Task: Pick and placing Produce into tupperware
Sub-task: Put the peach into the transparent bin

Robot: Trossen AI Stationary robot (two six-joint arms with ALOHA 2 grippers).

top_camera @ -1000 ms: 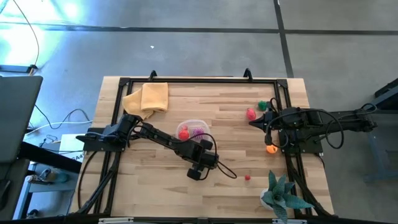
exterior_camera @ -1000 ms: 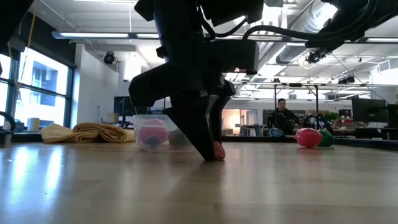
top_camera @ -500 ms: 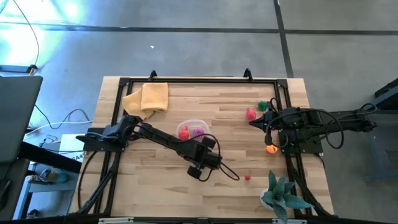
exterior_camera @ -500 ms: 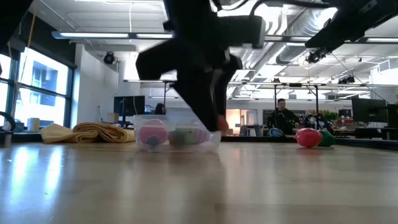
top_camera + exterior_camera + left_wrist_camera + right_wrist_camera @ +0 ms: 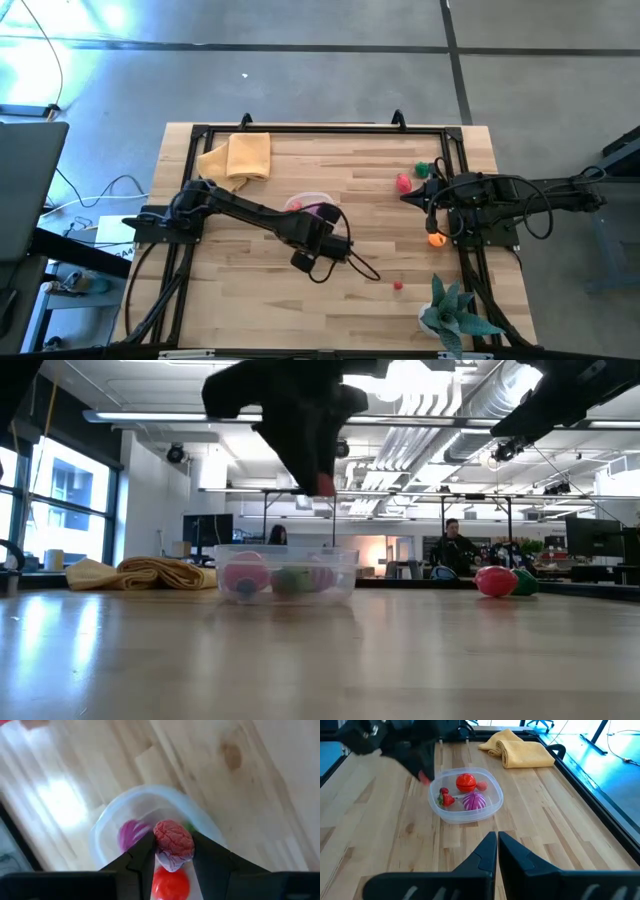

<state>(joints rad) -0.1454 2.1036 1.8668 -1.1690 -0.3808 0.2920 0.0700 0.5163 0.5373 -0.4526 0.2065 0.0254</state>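
Note:
My left gripper hangs over the near side of the clear tub and is shut on a small bumpy red fruit. In the low view that fruit hangs well above the tub's rim. Inside the tub lie a red tomato, a purple piece and a strawberry. In the high view the left arm covers most of the tub. My right gripper waits shut at the table's right edge. My left gripper pinches the bumpy red fruit between its two fingers, which point down from above. The fruit sits at their free ends. It is lifted clear, above the tub's near side.
Loose produce lies on the right part of the table: a red piece, a green one, an orange one and a tiny red one. A yellow cloth lies at the far left, a spiky potted plant at the near right.
My left gripper has risen from the tabletop with the red fruit between its fingers and moved toward the far edge, ending over the tub. The fruit, on the wood a second ago, is now lifted clear above the tub's rim.

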